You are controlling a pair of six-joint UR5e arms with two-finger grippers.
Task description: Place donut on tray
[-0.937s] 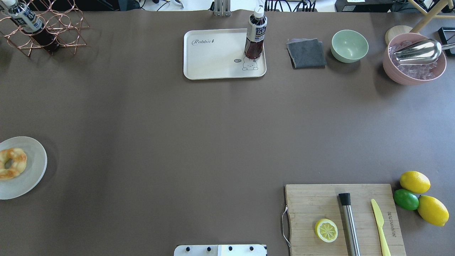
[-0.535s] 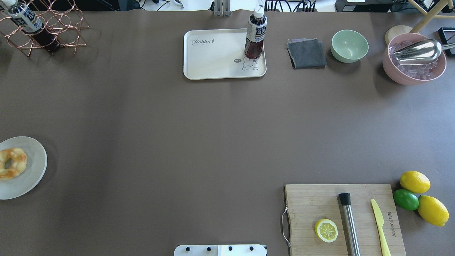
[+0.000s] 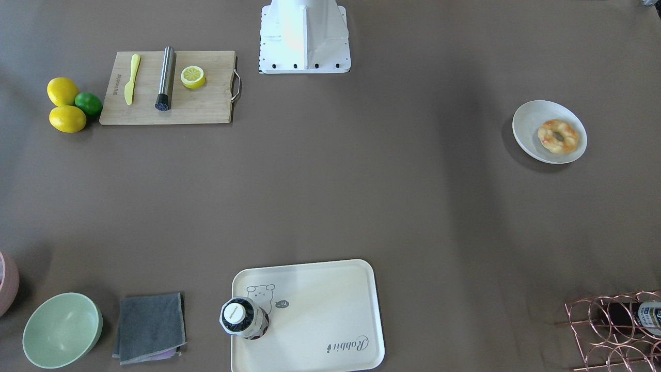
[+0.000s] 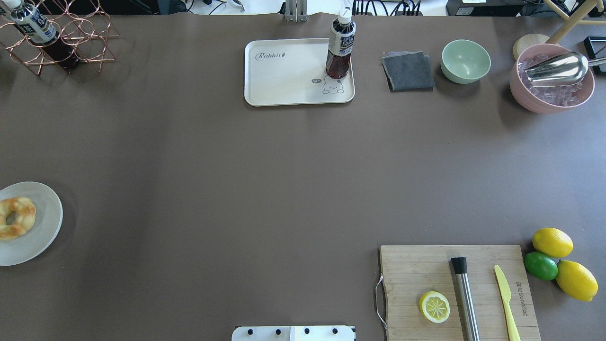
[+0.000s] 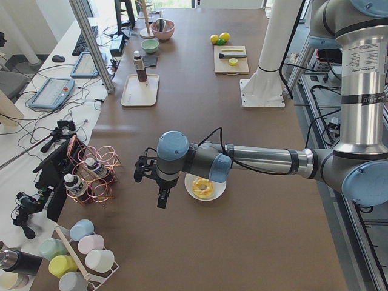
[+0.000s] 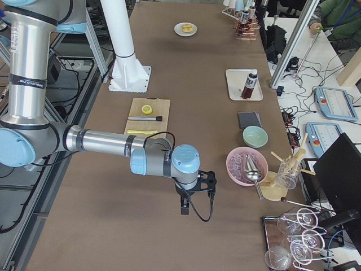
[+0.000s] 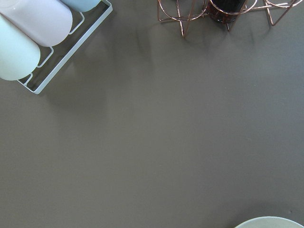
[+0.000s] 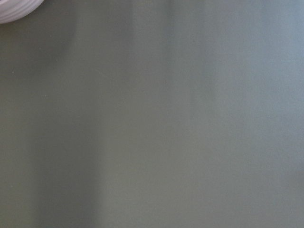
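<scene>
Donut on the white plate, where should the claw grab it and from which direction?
Take the donut by one side of its ring, pinched between hole and outer edge, coming straight down. It lies flat on the shallow plate, hole up, and the raised rim would likely block a sideways approach.

- wooden cutting board (image 4: 416,270) near the tabletop's (image 4: 236,166) right corner, with a lemon half (image 4: 434,307), steel muddler (image 4: 465,298) and yellow knife (image 4: 506,303) on it
- two lemons (image 4: 552,242) and a lime (image 4: 540,265) bunched just beside the board
- far side: dark drink bottle (image 4: 340,47) standing upright, folded grey cloth (image 4: 408,71), green bowl (image 4: 466,61), pink bowl (image 4: 521,92) of ice with a metal scoop (image 4: 556,68)
- copper wire rack (image 4: 90,33) holding a bottle, far left corner
- round white plate (image 4: 45,222) at the left edge
</scene>
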